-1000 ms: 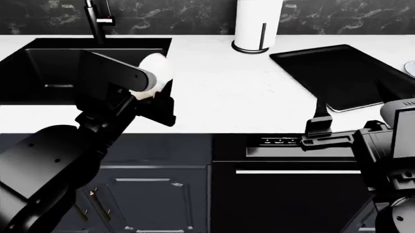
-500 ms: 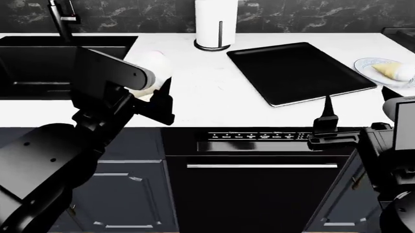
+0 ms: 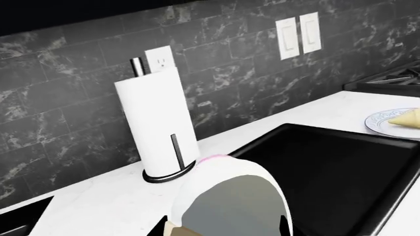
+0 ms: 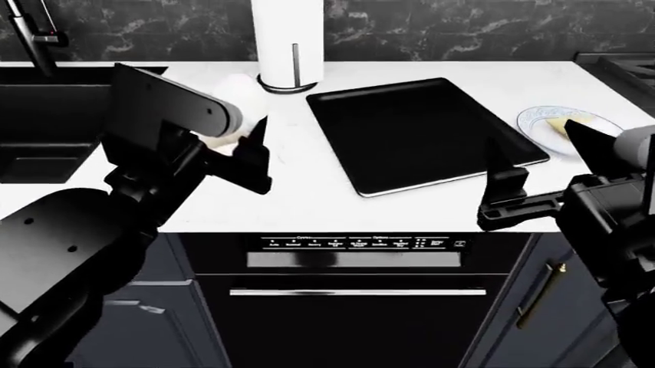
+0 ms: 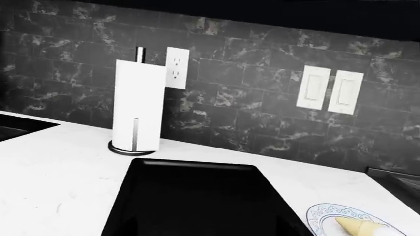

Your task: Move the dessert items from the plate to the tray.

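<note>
Head view is showing the left gripper (image 4: pixel 241 150) gripping one ice-cream cone (image 3: pixel 226 201) beside the tray (image 4: pixel 415 132) — not yet over it. Another cone (image 5: pixel 364 227) is lying on the plate (image 4: pixel 534 117); the right gripper (image 4: pixel 508 201) is hanging open — nothing delivered.

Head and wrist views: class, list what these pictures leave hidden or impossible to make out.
- Left gripper: head view, the arm covers most of the ice-cream cone it carries; left wrist view cuts the cone's tip off.
- Second cone on the plate: cropped by the right wrist view's edge, partly behind the right arm in the head view.
</note>
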### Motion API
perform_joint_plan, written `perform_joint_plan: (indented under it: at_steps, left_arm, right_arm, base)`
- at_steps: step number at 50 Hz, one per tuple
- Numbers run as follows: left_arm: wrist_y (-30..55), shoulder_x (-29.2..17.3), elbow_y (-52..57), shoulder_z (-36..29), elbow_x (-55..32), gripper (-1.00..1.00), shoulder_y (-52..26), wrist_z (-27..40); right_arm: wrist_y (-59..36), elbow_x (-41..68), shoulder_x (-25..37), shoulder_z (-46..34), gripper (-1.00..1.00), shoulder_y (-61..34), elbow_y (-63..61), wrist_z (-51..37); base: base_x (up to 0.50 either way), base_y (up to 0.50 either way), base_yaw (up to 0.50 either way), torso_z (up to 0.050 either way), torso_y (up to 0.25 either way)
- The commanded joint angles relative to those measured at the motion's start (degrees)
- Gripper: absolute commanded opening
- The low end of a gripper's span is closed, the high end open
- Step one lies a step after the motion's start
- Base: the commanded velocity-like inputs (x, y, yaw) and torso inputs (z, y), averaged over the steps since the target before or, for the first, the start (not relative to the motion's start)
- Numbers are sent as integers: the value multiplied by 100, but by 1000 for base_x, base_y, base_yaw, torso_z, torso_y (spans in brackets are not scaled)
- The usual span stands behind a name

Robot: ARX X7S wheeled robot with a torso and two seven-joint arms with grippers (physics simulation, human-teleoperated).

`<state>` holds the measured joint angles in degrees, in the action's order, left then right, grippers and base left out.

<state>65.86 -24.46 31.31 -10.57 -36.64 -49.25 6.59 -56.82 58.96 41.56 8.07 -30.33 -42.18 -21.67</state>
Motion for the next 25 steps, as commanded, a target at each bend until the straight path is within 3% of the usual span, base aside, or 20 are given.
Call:
perform_joint_plan:
  at_steps: [1, 4, 25]
  left_arm:
    - [17, -125, -83, -63, 8, -100, -129, 20]
    - [-5, -154, -134, -91, 30, -100, -130, 4]
    - [182, -398, -375, -229, -39, -100, -535, -220]
  right_arm:
    - [-332, 362, 85, -294, 100, -523, 496, 156]
    - [-458, 333, 86, -424, 100, -705, 649, 95]
    - [-942, 1493, 488, -348, 100, -1359, 880, 676]
  base:
    - [0, 0, 0, 50, 43]
    - [0, 0, 0, 50, 42]
    - [450, -300, 0, 50, 41]
